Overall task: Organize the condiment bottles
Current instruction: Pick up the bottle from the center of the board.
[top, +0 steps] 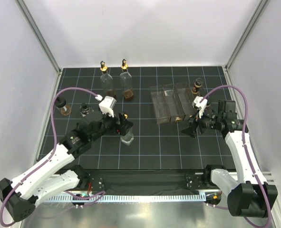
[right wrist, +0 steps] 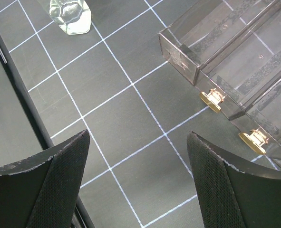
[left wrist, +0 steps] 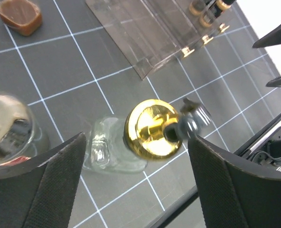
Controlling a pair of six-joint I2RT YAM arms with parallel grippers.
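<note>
The black gridded mat point(top: 150, 152) covers the floor between white walls, and its near edge runs just ahead of the arm bases. The widest open room is the front-centre strip and the squares between the two grippers. The clear divided rack point(top: 171, 102) sits right of centre. Its near corner is close to the right gripper point(top: 193, 127), whose fingers are spread over bare mat with nothing between them.

A tall pourer bottle point(top: 106, 83) and its twin point(top: 126, 81) stand side by side near the back edge, well apart from the rack. A third pourer bottle point(top: 127, 137) stands left of centre under the left gripper point(top: 123, 124). In the left wrist view its gold top point(left wrist: 152, 128) lies between the spread fingers with a gap on each side, not pinched.

A dark-capped bottle point(top: 62, 107) stands near the left edge, with another black-capped bottle point(top: 86, 110) beside it. Another small dark bottle point(top: 196, 88) stands against the rack's far right side.
</note>
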